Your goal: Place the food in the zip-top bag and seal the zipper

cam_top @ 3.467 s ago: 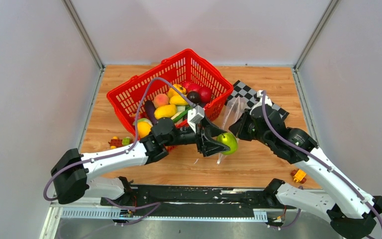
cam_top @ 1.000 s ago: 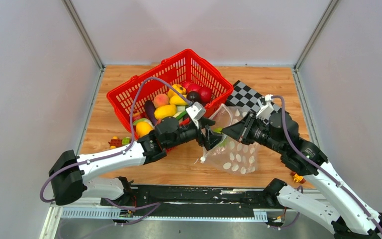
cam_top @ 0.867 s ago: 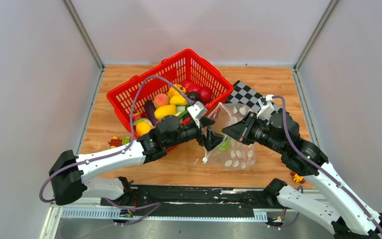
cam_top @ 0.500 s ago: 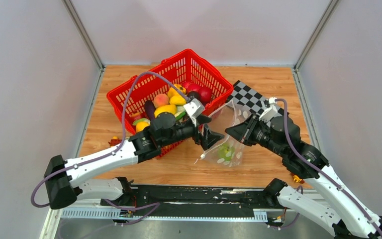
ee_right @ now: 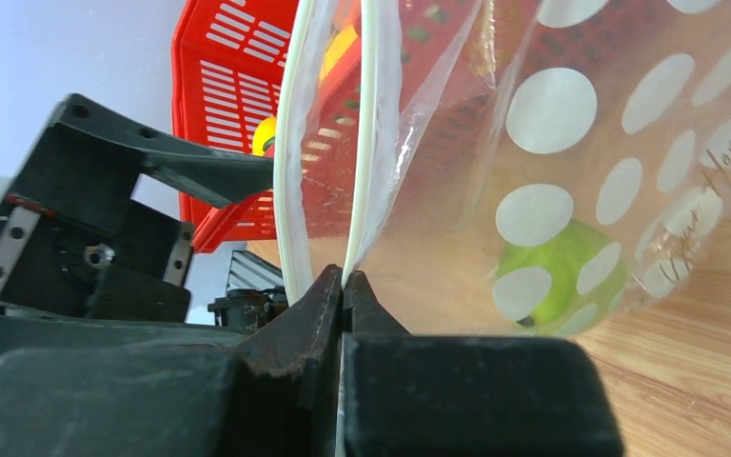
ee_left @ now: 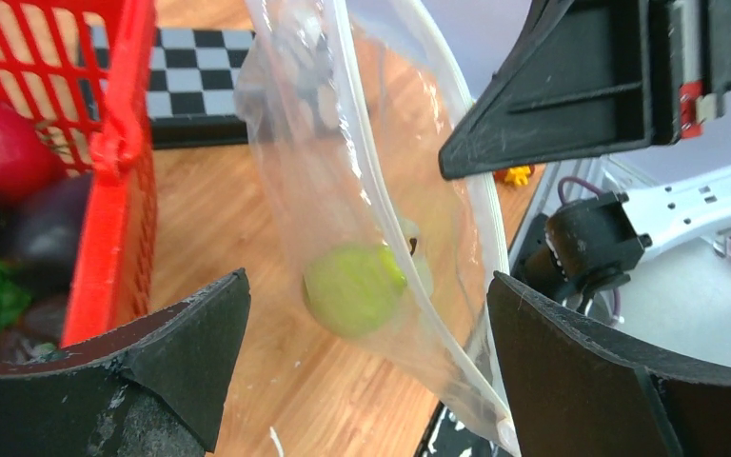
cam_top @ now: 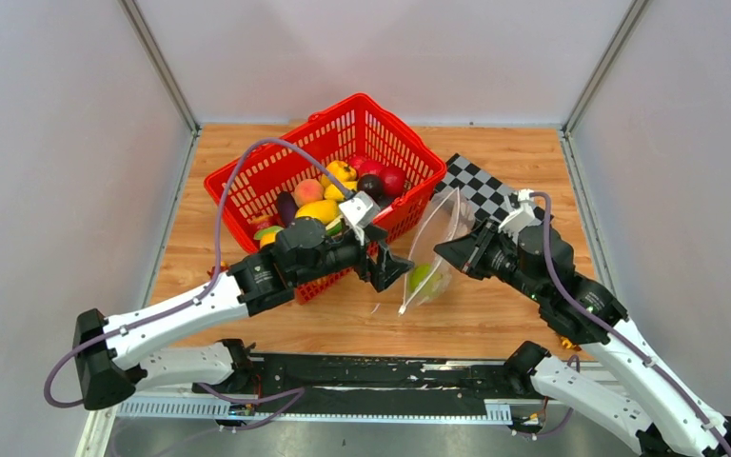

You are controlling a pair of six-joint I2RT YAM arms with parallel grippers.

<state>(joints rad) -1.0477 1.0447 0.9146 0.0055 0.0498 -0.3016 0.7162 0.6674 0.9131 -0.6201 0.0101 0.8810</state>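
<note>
One green toy fruit [cam_top: 423,277] sits low inside the zip-top bag [cam_top: 441,228], visible through its dotted clear wall. The right gripper [ee_right: 343,282] is clamped tight on a lip of the zipper [ee_right: 373,143], holding the bag up just beside the red basket [cam_top: 362,99]. The other lip stands a little apart, so the mouth gapes. The left gripper [cam_top: 392,270] is spread wide and empty, just beside the bag. More toy food [cam_top: 322,210] fills the basket on the counter [cam_top: 504,319].

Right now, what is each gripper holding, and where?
Right gripper pinches the zip-top bag at its mouth edge, on the zipper. Left gripper is open, holding nothing.
</note>
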